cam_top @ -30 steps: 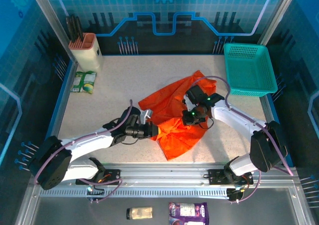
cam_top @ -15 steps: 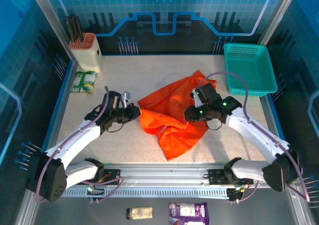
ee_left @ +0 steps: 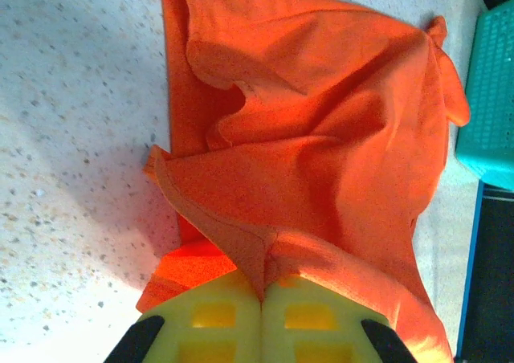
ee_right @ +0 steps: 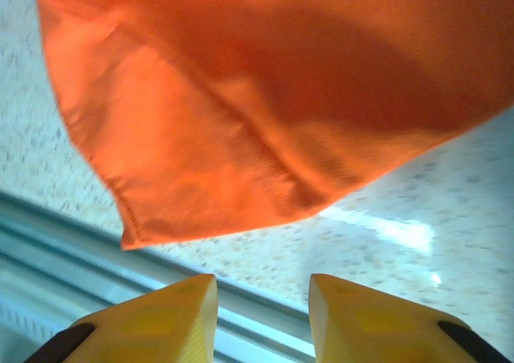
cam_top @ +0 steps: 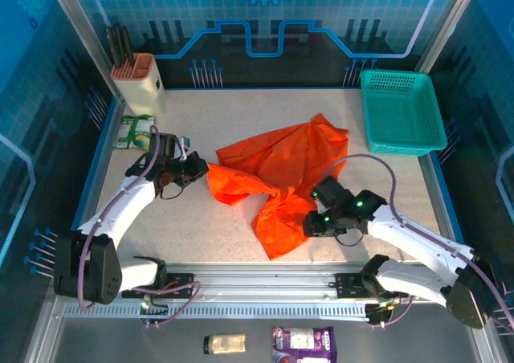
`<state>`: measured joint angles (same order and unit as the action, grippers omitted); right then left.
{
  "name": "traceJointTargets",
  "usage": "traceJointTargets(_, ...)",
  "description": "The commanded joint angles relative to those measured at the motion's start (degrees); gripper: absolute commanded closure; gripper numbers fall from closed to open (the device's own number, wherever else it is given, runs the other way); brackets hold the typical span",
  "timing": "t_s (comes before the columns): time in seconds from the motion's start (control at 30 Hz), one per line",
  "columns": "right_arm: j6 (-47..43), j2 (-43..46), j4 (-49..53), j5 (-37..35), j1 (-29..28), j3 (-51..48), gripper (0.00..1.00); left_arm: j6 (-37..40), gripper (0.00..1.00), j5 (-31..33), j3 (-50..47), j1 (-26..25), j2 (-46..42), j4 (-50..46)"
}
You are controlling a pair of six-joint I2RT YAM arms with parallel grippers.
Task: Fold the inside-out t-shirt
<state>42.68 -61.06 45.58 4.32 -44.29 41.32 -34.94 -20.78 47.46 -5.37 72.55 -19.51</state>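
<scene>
Okay, the shirt lies rumpled in the middle of the table, nowhere near flat. My left gripper has it. On the left wrist camera, the left gripper has its yellow fingers pressed together on a pinched fold at the cloth's left edge, and the shirt spreads away from it. From that pinch, the long run of fabric heads right and away, towards the basket. A second tail drops towards the near edge.

The right gripper sits just beside that tail, on its right. On its wrist camera, the right gripper has its jaws apart and empty, with a hemmed corner of the shirt ahead and to the left of the fingertips. So I reckon the right arm is the nearer one for that corner. Reach forward, catch the hem, then spread against the left's hold.
</scene>
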Motion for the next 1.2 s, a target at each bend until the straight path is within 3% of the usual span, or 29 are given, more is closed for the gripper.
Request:
traceJointTargets(0.0,6.3,-5.7,-6.7,1.0,-7.5,0.8,0.65,1.6,1.0,-1.7,2.6,2.1,1.7,-1.6)
traceJointTargets(0.17,4.3,-20.5,-5.3,-4.5,-20.1,11.5,0.64,2.3,1.0,-2.7,4.7,4.6,4.5,-2.1)
traceJointTargets(0.4,-3.5,-37.5,6.5,-14.4,-29.4,26.6,0.6,3.4,1.0,-4.5,5.9,8.4,6.6,-3.0)
traceJointTargets(0.57,-5.0,-43.0,12.8,-18.3,-31.2,29.8,0.58,4.0,1.0,-5.4,6.9,9.4,7.7,-3.3)
traceJointTargets(0.8,-5.6,-42.7,12.1,-16.2,-31.5,26.8,0.54,4.1,1.0,-6.0,7.3,10.2,8.0,-3.7)
traceJointTargets(0.97,-6.4,-43.4,8.8,-12.8,-31.5,24.3,0.54,4.0,1.0,-5.9,7.5,10.5,8.0,-3.8)
traceJointTargets(1.17,-5.5,-44.5,8.0,-14.4,-30.6,22.8,0.6,3.9,1.0,-5.9,7.4,10.8,7.7,-3.8)
